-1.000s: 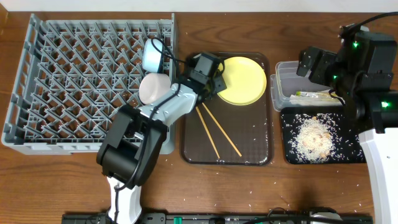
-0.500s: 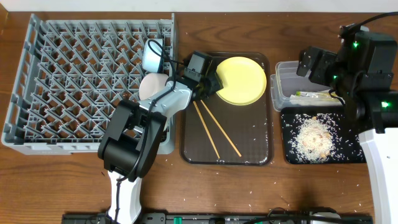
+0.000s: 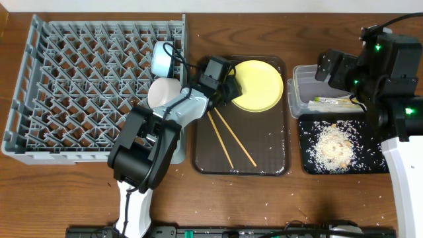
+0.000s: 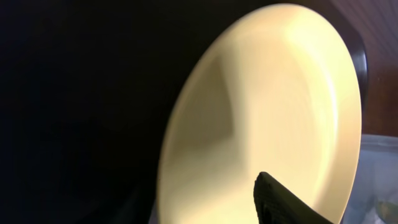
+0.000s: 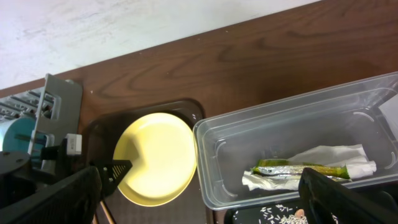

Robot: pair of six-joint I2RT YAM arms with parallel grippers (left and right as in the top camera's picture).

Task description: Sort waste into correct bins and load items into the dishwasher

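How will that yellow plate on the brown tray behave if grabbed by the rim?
The yellow plate looks glossy and rigid: probably stiff but slippery in a pinch. Wide and shallow, it would likely tilt from a rim grip. Pushed, it should slide on the brown tray.

Dark brown wooden table (image 3: pixel 79 192), grain running left to right, is filling the overhead view. Beyond its far edge, a pale mottled whitish surface (image 5: pixel 124 25) is showing under soft, even light.
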